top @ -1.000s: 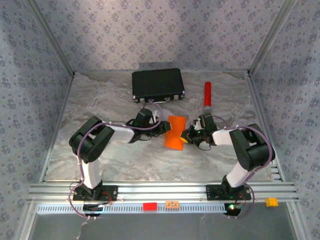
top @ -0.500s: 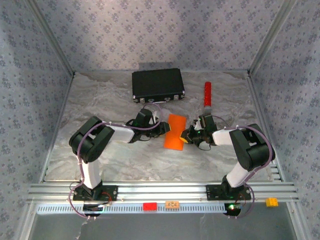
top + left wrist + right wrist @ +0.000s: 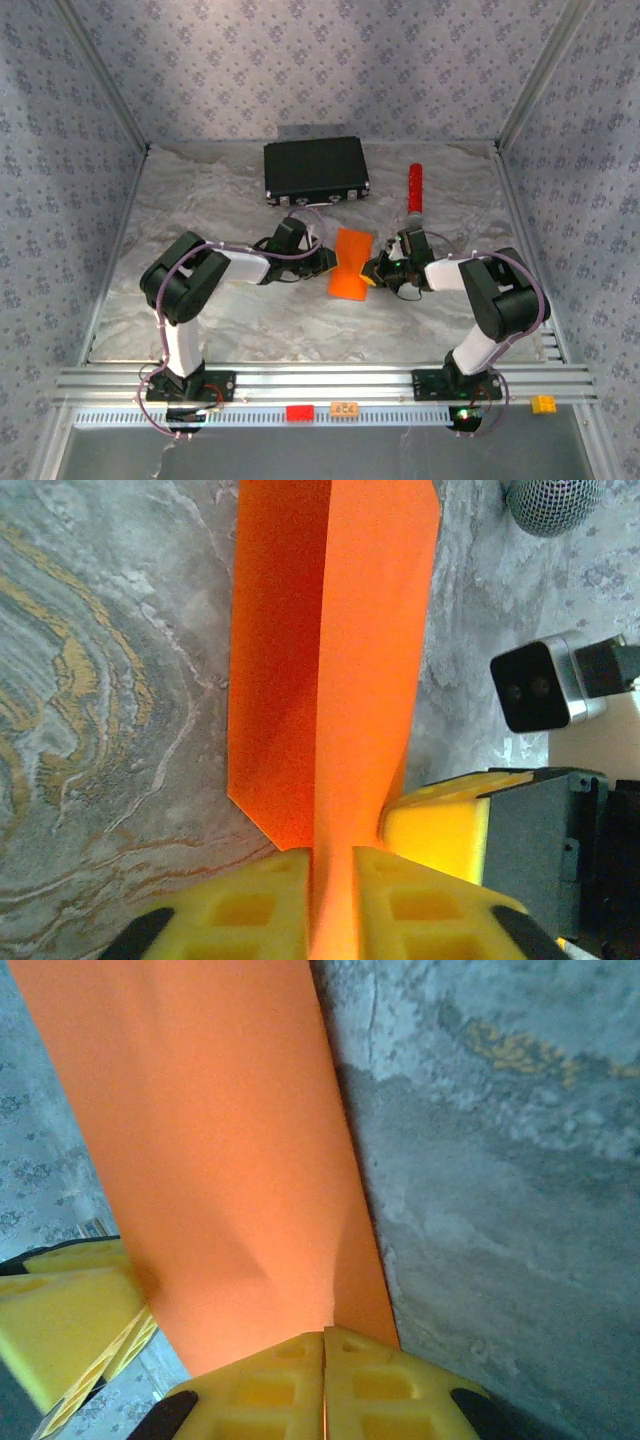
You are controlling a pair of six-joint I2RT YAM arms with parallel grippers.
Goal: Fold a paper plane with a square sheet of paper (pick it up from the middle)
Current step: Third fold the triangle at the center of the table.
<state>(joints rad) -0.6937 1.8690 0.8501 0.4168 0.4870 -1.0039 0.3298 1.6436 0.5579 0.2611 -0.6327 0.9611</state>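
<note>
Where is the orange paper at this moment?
In the top view the orange paper is mid-table, pinched between the left gripper and the right gripper, nearer the arms than the black case.

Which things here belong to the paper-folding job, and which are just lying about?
In the job:
- paper, creased down its length
- left gripper, pinching one end of the paper
- right gripper, pinching the other end

Lying about:
- black case
- red cylinder
- red brick, orange brick, yellow brick
</note>
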